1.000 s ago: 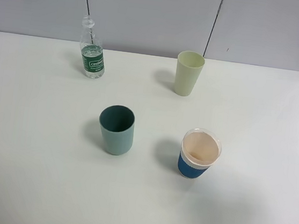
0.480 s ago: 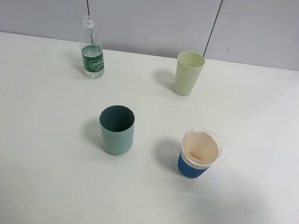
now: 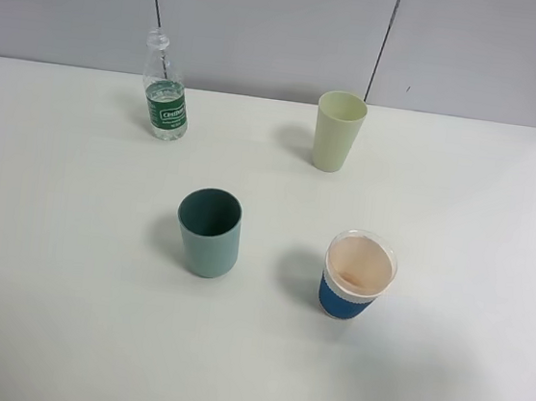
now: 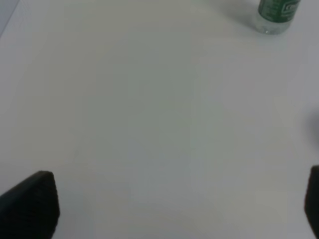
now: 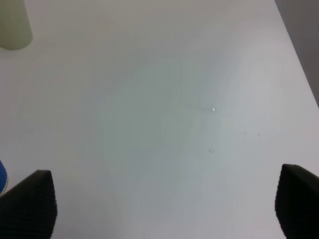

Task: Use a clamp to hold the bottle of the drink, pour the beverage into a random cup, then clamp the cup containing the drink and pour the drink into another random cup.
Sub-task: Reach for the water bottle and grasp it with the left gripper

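The bottle of the drink (image 3: 167, 87), clear with a green label and no cap, stands upright at the table's back left. Its beverage is too clear to make out. The pale yellow-green cup (image 3: 338, 131) stands at the back centre-right, and the squat teal cup (image 3: 209, 233) stands mid-table. No arm shows in the exterior high view. My left gripper (image 4: 172, 204) is open over bare table, with the bottle's base (image 4: 276, 12) well ahead of it. My right gripper (image 5: 164, 201) is open with nothing between its fingers, and the yellow-green cup's base (image 5: 12, 25) lies far ahead.
A blue-sleeved paper cup (image 3: 357, 276) with a pale inside stands right of the teal cup; a sliver of it (image 5: 1, 180) shows in the right wrist view. The white table (image 3: 61, 313) ends at a grey wall behind, and its right edge (image 5: 298, 52) runs beside my right gripper.
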`<action>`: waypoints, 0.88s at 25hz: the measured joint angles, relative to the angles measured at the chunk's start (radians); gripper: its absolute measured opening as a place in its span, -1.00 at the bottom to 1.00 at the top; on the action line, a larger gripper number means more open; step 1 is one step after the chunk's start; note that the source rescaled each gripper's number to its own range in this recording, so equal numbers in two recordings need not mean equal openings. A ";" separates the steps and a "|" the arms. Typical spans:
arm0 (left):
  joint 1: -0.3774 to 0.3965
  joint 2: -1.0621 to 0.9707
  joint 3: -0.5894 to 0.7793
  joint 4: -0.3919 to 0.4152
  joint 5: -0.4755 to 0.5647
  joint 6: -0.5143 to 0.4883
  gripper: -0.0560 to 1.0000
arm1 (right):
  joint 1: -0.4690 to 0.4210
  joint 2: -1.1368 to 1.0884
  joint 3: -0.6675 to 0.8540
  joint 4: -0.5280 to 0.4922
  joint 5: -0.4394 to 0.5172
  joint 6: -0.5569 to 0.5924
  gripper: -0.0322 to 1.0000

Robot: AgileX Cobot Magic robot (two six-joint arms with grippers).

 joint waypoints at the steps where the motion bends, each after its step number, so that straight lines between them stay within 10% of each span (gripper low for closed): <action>1: 0.000 0.000 0.000 0.000 0.000 0.000 1.00 | 0.000 0.000 0.000 0.000 0.000 0.000 0.36; 22: 0.000 0.000 0.000 0.000 0.000 0.000 1.00 | 0.000 0.000 0.000 0.000 0.000 0.000 0.36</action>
